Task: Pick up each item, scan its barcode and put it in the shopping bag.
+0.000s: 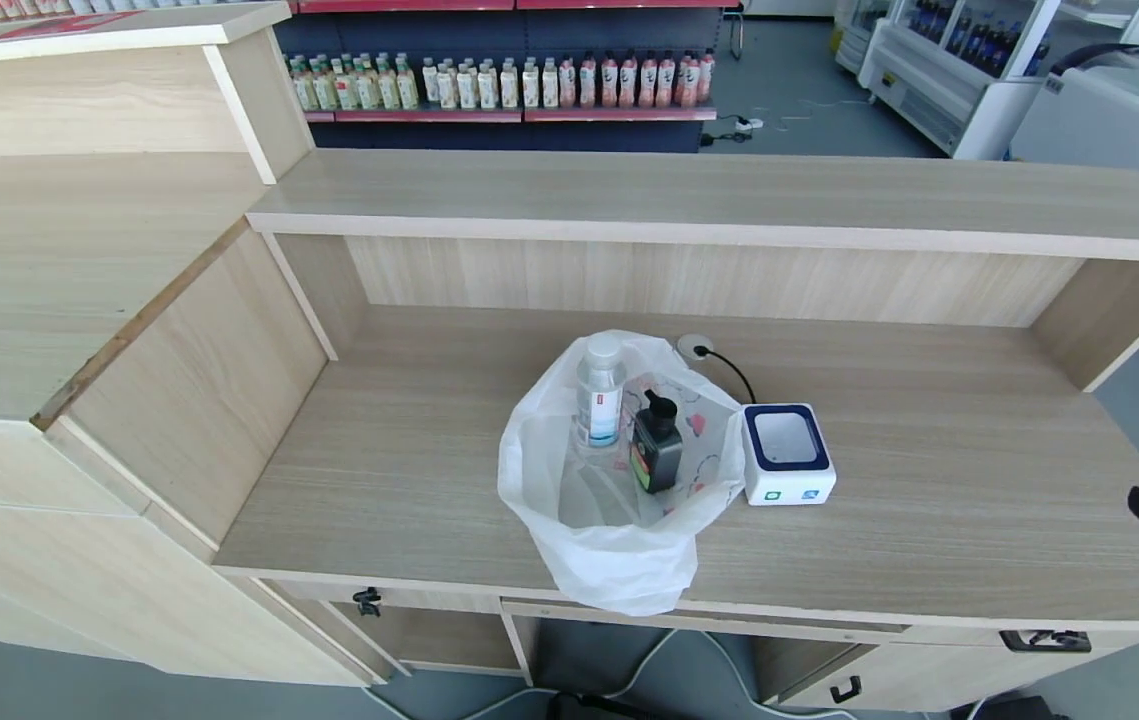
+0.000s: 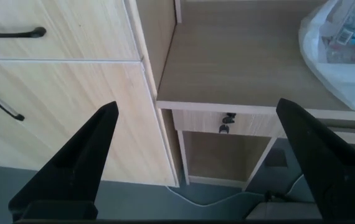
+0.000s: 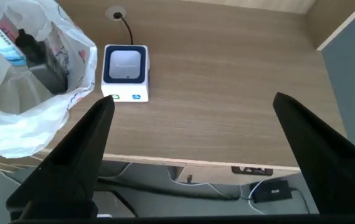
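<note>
A white plastic shopping bag (image 1: 609, 540) stands open on the wooden counter (image 1: 929, 480). Inside it stand a clear bottle with a white cap (image 1: 599, 392) and a dark bottle with a black cap (image 1: 656, 445). Just right of the bag sits the white scanner with a blue frame (image 1: 787, 452), its cable running to a hole in the counter. My left gripper (image 2: 196, 112) is open, high and off the counter's left front corner, with the bag (image 2: 339, 62) to one side. My right gripper (image 3: 193, 106) is open above the counter's front edge, with the scanner (image 3: 125, 71) and the bag (image 3: 34, 118) beyond it.
A raised ledge (image 1: 729, 200) runs along the counter's back, and a taller cabinet (image 1: 79, 250) closes the left side. Drawers with black handles (image 2: 12, 32) lie below left. Shelves of bottles (image 1: 499, 85) and coolers (image 1: 979, 70) stand far behind.
</note>
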Controlling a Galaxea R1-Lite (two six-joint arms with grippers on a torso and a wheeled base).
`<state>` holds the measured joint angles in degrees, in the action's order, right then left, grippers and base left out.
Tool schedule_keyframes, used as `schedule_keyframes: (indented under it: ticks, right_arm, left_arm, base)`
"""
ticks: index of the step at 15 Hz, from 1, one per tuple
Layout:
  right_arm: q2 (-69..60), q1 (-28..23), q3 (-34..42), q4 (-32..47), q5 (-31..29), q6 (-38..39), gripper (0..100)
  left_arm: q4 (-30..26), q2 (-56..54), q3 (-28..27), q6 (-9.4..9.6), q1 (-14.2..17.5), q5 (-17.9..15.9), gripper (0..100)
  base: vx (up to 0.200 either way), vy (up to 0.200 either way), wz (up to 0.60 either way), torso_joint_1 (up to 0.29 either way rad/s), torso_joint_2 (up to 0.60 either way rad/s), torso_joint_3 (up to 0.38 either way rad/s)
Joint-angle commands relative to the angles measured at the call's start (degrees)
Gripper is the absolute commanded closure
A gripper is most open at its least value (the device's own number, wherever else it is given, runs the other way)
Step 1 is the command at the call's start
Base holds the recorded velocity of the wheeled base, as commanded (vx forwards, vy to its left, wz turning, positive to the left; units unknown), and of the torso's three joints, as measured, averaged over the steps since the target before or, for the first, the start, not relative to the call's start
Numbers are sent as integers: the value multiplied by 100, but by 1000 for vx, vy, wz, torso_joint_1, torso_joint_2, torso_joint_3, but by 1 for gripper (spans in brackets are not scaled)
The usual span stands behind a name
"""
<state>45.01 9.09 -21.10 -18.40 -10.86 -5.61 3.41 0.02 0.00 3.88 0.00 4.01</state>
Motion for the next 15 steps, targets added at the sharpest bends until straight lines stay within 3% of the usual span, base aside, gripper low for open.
schedule_keyframes:
  ticks: [1, 5, 7, 9, 13, 15]
  right_arm:
    - [-467, 5, 370, -15, 75, 60, 0]
    - [-1803, -13, 1275, 82, 40, 42, 0]
    - [-2769, -171, 1346, 908, 75, 51, 0]
    - [-4000, -4, 1600, 2130, 31, 148, 0]
    - [-3947, -13, 2110, 1523, -223, 490, 0]
    - [-3877, -303, 2110, 1532, -74, 490, 0]
  left_arm:
    - [1, -2, 0, -1, 0, 3, 0]
    - [1, -2, 0, -1, 0, 3, 0]
    - [1, -2, 0, -1, 0, 3, 0]
    - [1, -2, 0, -1, 0, 3, 0]
    - [1, -2, 0, -1, 0, 3, 0]
    - [1, -2, 0, -1, 0, 3, 0]
  base:
    - [0, 0, 0, 0, 0, 0]
    - [0, 0, 0, 0, 0, 0]
    - [0, 0, 0, 0, 0, 0]
    - [0, 0, 0, 0, 0, 0]
    - [0, 0, 0, 0, 0, 0]
    - [0, 0, 0, 0, 0, 0]
